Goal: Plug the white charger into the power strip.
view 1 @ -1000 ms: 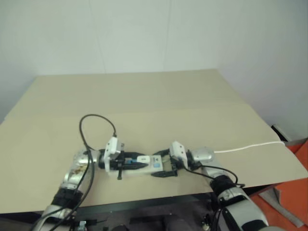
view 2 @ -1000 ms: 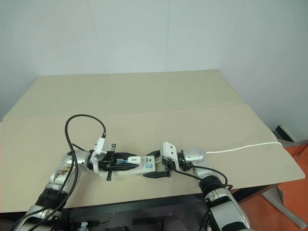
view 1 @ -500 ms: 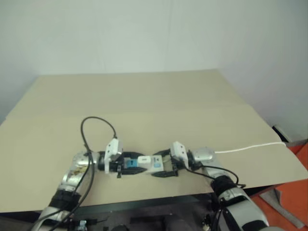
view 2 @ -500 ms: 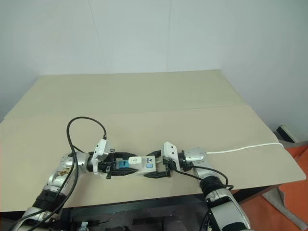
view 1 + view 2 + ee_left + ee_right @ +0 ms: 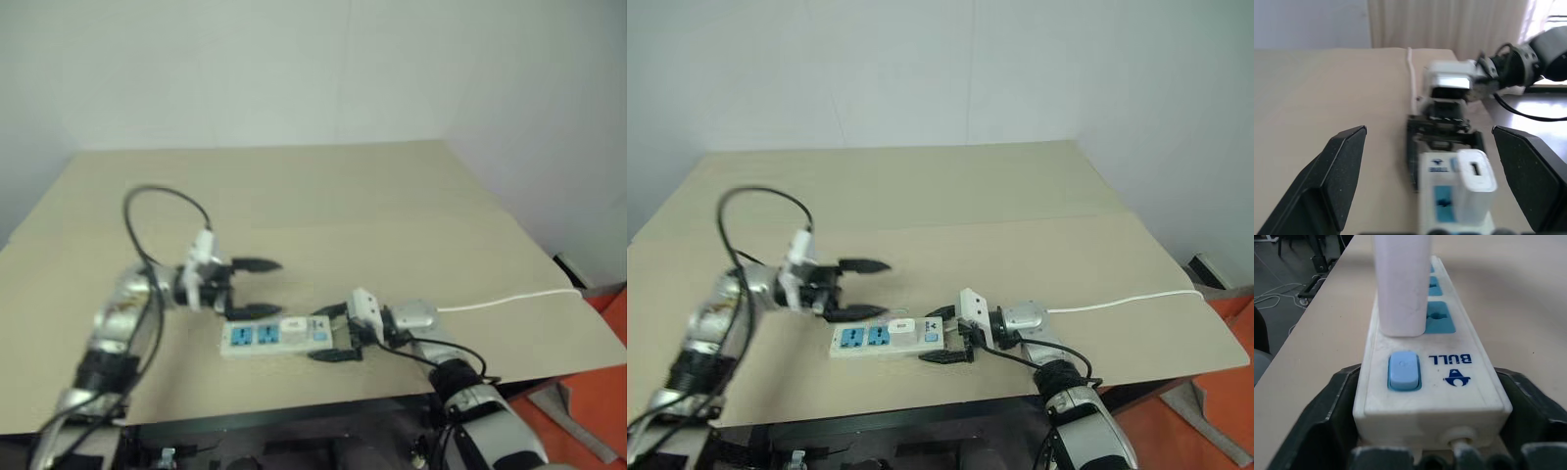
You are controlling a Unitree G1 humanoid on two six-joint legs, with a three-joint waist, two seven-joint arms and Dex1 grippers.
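On the left side of the tan bench [image 5: 323,196], the left gripper [image 5: 253,287] hangs above the surface with its two black fingers spread wide and nothing between them. Just right of it lies the power strip [image 5: 277,336], flat near the bench's front edge, two blue socket faces bare. The white charger [image 5: 1475,177] stands upright in the socket nearest the blue switch [image 5: 1403,370], so the plugging looks done. It seems a light, hard, smooth block, best taken by its flat sides and moved straight along its prongs. Further right, the right gripper [image 5: 331,337] has its fingers wide around the strip's cord end, a finger along each long side; whether they press on it is unclear. The thin white cord [image 5: 509,296] trails off to the bench's right edge.
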